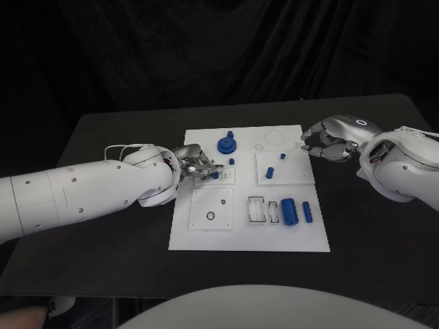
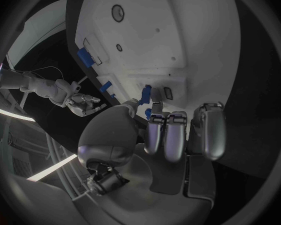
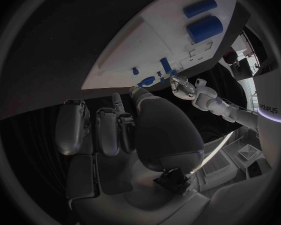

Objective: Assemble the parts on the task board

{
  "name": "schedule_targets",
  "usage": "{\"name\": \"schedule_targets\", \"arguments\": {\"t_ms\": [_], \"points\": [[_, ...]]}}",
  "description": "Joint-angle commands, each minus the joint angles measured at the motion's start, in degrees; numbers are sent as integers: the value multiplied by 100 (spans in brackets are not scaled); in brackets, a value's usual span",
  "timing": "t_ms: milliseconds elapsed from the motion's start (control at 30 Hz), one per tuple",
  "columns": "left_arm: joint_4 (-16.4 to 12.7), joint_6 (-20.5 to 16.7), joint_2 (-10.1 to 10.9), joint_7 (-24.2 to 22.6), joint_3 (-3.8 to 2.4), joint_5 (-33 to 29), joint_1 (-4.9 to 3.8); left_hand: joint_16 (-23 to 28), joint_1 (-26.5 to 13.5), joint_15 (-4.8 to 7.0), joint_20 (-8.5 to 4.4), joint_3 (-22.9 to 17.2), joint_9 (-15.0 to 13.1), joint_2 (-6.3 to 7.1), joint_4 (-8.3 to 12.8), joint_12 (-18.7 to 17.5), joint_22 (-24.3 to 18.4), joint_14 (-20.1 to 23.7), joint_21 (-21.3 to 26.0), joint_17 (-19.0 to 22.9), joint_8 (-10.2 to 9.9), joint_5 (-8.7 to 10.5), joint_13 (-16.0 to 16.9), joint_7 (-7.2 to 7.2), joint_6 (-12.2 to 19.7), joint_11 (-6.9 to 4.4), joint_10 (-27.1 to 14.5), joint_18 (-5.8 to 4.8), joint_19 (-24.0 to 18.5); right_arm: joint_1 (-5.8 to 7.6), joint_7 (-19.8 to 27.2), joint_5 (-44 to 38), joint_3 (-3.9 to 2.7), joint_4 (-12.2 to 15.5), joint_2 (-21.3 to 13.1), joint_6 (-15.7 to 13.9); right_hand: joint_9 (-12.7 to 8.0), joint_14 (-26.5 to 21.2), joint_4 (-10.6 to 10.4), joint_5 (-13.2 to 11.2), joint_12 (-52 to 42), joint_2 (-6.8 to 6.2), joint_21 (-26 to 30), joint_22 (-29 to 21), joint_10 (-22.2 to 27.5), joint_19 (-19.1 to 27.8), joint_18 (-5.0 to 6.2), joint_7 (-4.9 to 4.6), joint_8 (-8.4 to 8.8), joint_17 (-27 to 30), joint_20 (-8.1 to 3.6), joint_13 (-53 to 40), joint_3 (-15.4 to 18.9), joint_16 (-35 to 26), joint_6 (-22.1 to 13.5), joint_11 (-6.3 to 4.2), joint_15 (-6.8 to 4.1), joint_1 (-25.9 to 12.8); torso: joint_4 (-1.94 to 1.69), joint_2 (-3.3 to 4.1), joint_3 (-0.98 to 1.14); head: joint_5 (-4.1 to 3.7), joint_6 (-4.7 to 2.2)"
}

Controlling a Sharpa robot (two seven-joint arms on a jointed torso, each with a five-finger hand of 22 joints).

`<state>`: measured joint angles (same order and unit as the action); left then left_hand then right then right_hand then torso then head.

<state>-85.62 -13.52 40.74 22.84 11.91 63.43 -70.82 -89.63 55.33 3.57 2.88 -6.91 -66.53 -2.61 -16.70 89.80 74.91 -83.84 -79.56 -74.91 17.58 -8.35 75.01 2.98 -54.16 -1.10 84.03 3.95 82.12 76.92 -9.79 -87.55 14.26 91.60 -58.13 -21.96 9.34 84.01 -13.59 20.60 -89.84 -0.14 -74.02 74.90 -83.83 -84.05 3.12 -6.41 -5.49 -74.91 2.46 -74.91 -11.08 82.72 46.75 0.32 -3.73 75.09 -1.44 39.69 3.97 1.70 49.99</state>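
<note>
Task board (image 1: 299, 236) lay at centre of black surface (image 1: 101, 130); left hand (image 1: 198, 164) over board's left edge pinched small blue part (image 1: 215, 175); right hand (image 1: 324, 145) hovered at board's far right corner, fingers curled in, holding nothing; two blue cylinders (image 1: 297, 210) lay near board's near right edge.

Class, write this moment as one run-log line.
left robot hand: pinching blue part over task board | right robot hand: curled, empty, at board's edge
</note>
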Motion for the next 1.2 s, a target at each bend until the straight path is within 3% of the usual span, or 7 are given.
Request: {"name": "schedule_targets", "arguments": {"t_ms": [33, 500, 667, 1200], "points": [[-5, 174, 1, 23, 26, -39, 28, -37, -65, 5, -6, 43, -16, 8, -4, 20, 696, -616, 23, -1509, -24, 35, 1499, -1, -29, 18, 597, -65, 13, -17, -105, -11, -2, 4, -1, 42, -5, 418, 5, 18, -16, -1, 24, 1035, -617, -46, 40, -4, 20, -737, 52, -1509, -36, -21, 33, 38, 52, 53, -3, 2, -2, 5, 1], [-23, 103, 48, -96, 26, -39, 28, -37, -108, 39, -33, 246, -371, -197, 8, 20, 722, -616, 34, -1509, 217, -88, 1499, -63, -114, -30, 597, -66, 27, -22, -125, -11, -2, 2, -1, 70, -9, 416, 11, 31, -16, -7, 34, 1033, -617, -43, 42, -4, 23, -731, 52, -1509, -44, -27, 35, 38, 52, 56, -3, 0, -3, 19, 1], [-19, 152, 48, -159, 26, -39, 28, -37, 23, 54, -48, 266, -502, -232, 21, 20, 730, -616, 41, -1509, 288, -194, 1499, -82, -89, -47, 597, -66, 30, -24, -132, -11, -2, 0, 3, 77, -9, 416, 12, 31, -16, -7, 35, 1032, -617, -43, 42, -4, 23, -731, 52, -1509, -45, -27, 35, 38, 52, 57, -3, 1, -3, 23, 1], [11, 206, 28, -353, 26, -39, 29, -37, 204, 74, -67, 259, -651, -302, 28, 20, 742, -616, 49, -1509, 383, -287, 1499, -109, -86, -70, 597, -66, 34, -28, -159, -11, -2, -7, 9, 100, -13, 413, 25, 45, -16, -3, 50, 1028, -617, -38, 45, -6, 26, -721, 52, -1509, -66, -37, 38, 38, 52, 71, -1, 1, -2, 34, 1]]}}
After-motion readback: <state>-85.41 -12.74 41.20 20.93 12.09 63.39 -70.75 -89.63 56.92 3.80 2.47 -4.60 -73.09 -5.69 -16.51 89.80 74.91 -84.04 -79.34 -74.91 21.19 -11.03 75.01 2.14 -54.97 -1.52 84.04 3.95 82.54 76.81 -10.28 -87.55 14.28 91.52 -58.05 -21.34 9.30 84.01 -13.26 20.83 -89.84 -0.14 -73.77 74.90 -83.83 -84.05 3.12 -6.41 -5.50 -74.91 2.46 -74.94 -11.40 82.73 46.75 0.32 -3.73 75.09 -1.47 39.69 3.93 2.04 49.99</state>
